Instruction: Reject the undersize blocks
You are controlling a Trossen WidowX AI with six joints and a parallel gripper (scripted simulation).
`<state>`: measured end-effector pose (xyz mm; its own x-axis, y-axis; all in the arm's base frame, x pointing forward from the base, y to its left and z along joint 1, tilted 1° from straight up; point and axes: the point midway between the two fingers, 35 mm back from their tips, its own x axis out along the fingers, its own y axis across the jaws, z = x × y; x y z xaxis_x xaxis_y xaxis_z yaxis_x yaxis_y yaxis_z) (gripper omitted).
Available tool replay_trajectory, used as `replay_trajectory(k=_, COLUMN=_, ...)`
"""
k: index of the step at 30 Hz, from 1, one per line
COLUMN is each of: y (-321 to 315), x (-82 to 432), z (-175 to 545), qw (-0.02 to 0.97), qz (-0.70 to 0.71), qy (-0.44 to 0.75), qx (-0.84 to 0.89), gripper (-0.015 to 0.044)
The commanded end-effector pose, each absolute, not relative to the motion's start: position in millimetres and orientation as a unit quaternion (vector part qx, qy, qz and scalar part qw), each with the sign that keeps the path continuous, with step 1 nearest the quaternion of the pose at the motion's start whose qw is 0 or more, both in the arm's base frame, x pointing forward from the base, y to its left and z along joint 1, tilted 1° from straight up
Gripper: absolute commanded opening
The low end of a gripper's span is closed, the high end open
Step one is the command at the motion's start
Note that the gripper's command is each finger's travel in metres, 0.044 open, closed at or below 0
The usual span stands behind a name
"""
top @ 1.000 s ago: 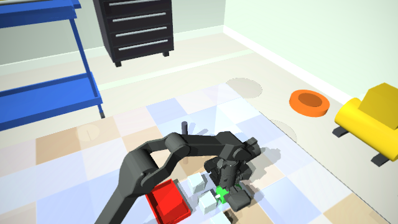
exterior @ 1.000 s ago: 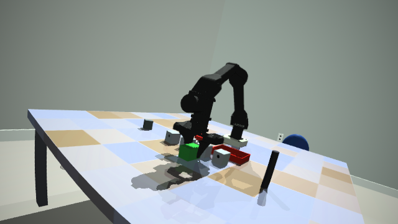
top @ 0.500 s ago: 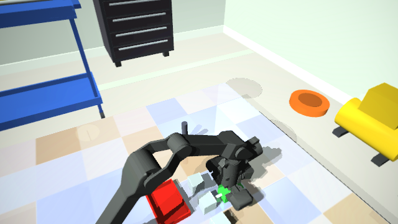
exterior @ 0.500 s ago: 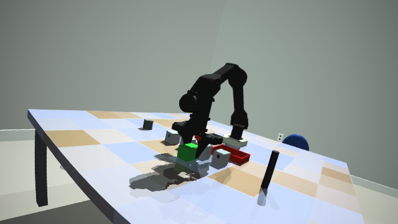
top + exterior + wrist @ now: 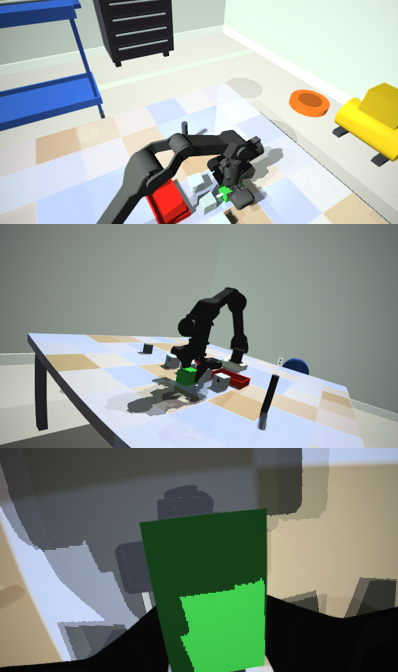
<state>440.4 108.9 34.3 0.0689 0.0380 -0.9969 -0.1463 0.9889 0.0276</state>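
My gripper (image 5: 228, 190) (image 5: 191, 374) (image 5: 205, 598) is shut on the green gauge (image 5: 224, 193) (image 5: 186, 377) (image 5: 210, 558), low over the table. The gauge's pale pin (image 5: 219, 195) points at the middle pale steel block (image 5: 208, 203); whether its tip touches or enters the block cannot be told. Another steel block (image 5: 196, 182) (image 5: 221, 381) stands on one side of it, its dark hole visible in the exterior view. A further block (image 5: 219, 218) (image 5: 171, 361) stands on the other side. The red reject tray (image 5: 168, 199) (image 5: 244, 383) lies beside the blocks; no block shows in it.
A dark upright cylinder (image 5: 185, 128) (image 5: 270, 398) stands on the table, away from the blocks. A small dark cube (image 5: 148, 348) stands beyond the blocks in the exterior view. My forearm passes above the tray's end in the top view.
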Motion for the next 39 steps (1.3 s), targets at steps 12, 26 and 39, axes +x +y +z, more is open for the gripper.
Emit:
replay_trajectory(k=12, y=109.3, x=446.7, z=38.2, qw=0.736, qz=0.064, qy=0.673, qx=-0.041, gripper=0.0)
replay_trajectory(k=26, y=109.9, x=451.1, z=38.3, qw=0.737, qz=0.064, qy=0.672, qx=-0.041, gripper=0.0)
replay_trajectory(k=39, y=110.5, x=456.8, z=39.3, qw=0.737, qz=0.064, qy=0.671, qx=-0.041, gripper=0.0)
